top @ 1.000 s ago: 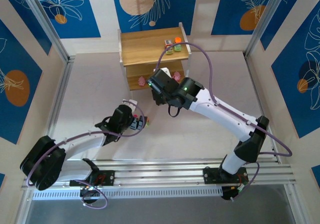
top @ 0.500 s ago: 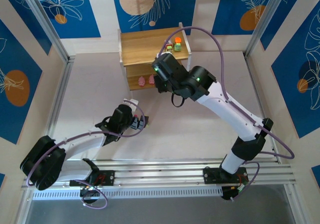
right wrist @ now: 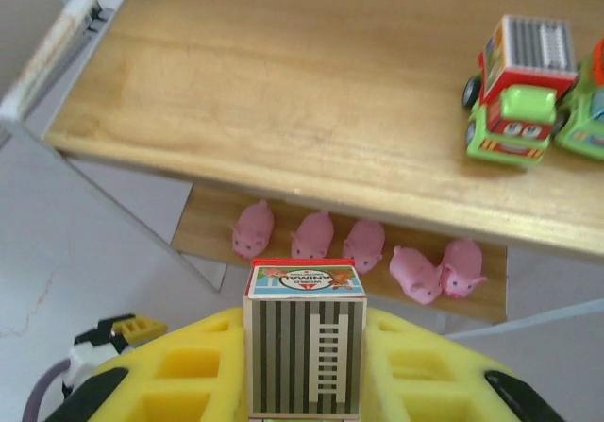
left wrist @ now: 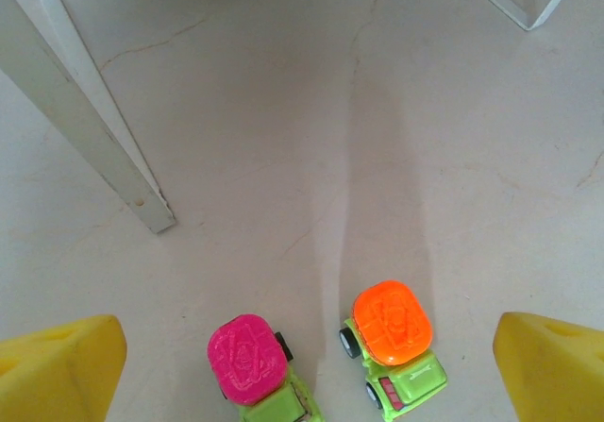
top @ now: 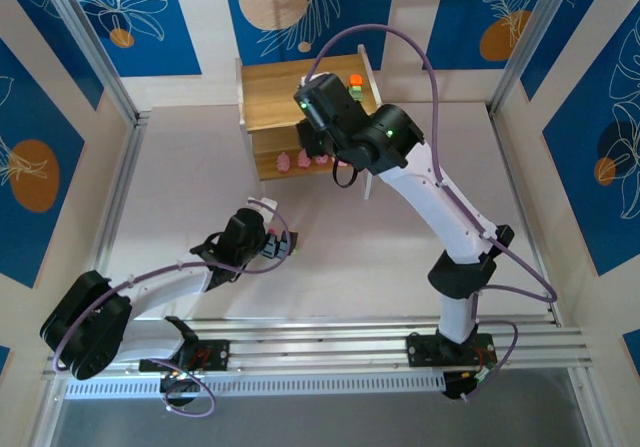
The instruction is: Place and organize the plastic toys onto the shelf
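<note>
Right arm has been swung up from the lower tier. Right gripper [right wrist: 311, 370] is held above the shelf [right wrist: 283, 92] top board, jaws pinching a striped-top truck [right wrist: 304, 318]. Pink figures [right wrist: 363, 244] are lined on the lower board. Left gripper [left wrist: 307, 365] is spread wide over two trucks [left wrist: 392, 337] on the table [left wrist: 283, 110].

Risk: the wheeled truck may roll off if released tilted.

Table pale, hairline-cracked; walls [top: 130, 17] blue, leaf-printed.

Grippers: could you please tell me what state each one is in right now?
Left gripper: open, holding nothing.
Right gripper: shut on the grey-topped toy truck.
</note>
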Tool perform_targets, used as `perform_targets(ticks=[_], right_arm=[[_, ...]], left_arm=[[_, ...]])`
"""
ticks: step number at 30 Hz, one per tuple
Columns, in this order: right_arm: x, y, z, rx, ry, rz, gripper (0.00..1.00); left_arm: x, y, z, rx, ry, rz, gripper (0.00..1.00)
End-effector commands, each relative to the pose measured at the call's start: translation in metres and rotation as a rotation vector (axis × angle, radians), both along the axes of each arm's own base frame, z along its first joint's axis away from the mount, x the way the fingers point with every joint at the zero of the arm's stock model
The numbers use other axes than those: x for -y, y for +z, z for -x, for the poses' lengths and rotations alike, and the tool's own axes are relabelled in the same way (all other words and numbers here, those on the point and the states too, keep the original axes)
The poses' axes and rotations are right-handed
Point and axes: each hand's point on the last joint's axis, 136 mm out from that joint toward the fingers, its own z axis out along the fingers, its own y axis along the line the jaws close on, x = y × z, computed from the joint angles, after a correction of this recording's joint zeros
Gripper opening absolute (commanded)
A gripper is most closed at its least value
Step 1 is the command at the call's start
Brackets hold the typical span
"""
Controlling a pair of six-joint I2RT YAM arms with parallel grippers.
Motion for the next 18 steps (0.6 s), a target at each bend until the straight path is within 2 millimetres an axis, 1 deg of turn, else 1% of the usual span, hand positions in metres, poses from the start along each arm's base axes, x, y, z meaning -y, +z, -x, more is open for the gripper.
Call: perform_targets(ticks=[1,5,14,18], right_arm=[[0.006,0.009,-0.005,0.017,0.013,0.022,0.21],[0.005,0.011,-0.014,0.036,0.014,0.031,0.21],[0.015,0.022,-0.035,0.078,-0.019,0.000,0.21],[0.013,0.025,-0.042,0.097,-0.021,-0.014,0.21]], left_arm=[[0.007,0.007,-0.001,0.021,-0.022,0.014,1.00],[0.006,0.007,-0.001,0.023,-0.018,0.012,1.00],[0.005,0.007,-0.002,0.022,-0.014,0.008,1.00],[0.004,0.007,-0.002,0.024,-0.011,0.003,1.00]])
